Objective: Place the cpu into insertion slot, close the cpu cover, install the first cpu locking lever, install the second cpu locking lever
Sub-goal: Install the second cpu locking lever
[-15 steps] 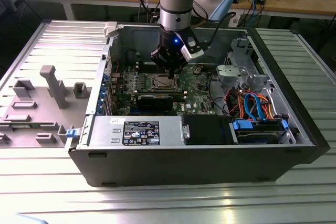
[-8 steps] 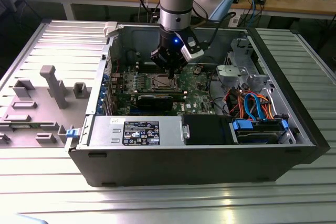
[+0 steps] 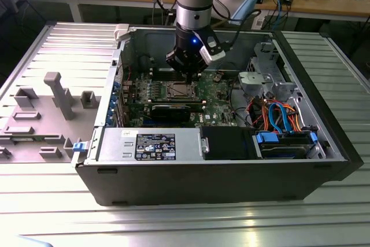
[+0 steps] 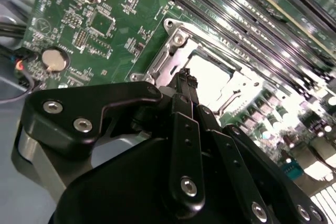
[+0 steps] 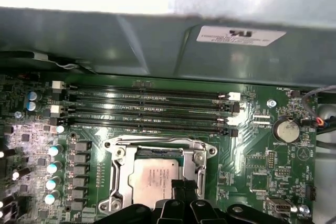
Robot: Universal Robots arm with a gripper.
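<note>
The cpu lies flat in the insertion slot on the green board, its silvery top bright in the second wrist view. The cpu cover, a thin metal frame with a square window, lies down around the chip; its corner shows in the second wrist view too. My gripper hangs just above the socket inside the open computer case. Its black fingers are pressed together with nothing between them. In the first wrist view their tips stand over the chip's edge, beside one side of the frame.
Long memory slots run beside the socket, and a coin battery sits further along. A black card lies in front of the socket. The case holds a power supply and cabled drive bays. Grey fixtures stand outside, on the exterior view's left.
</note>
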